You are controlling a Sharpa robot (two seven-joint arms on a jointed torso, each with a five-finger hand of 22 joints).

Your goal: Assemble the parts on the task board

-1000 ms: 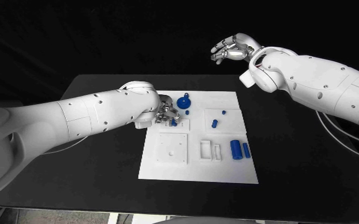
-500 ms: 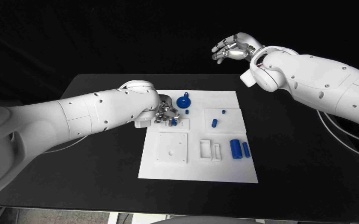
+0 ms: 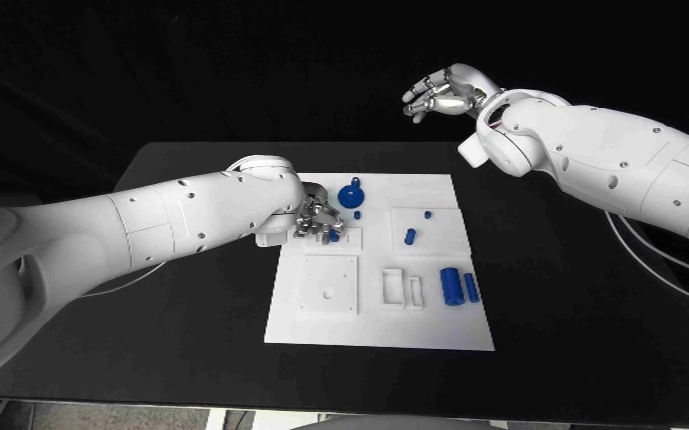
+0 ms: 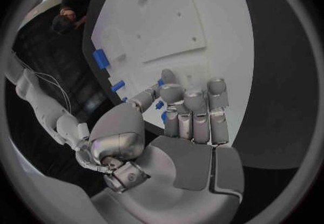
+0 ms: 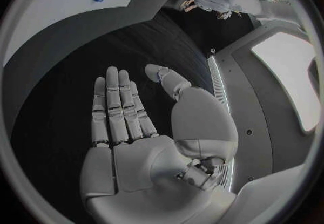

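Left hand [image 3: 316,219] pinches a small blue part [image 3: 334,235] over the board's [image 3: 380,325] far-left corner; right hand [image 3: 445,94] hovers far off, fingers spread, holding nothing.

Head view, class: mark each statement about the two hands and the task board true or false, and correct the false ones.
1. The right hand is raised beyond the table, holding nothing. True.
2. The left hand is over the task board. True.
3. The round blue part lies at the board's near edge. False: it lies by the far edge.
4. The task board is black. False: it is white, on a black table.
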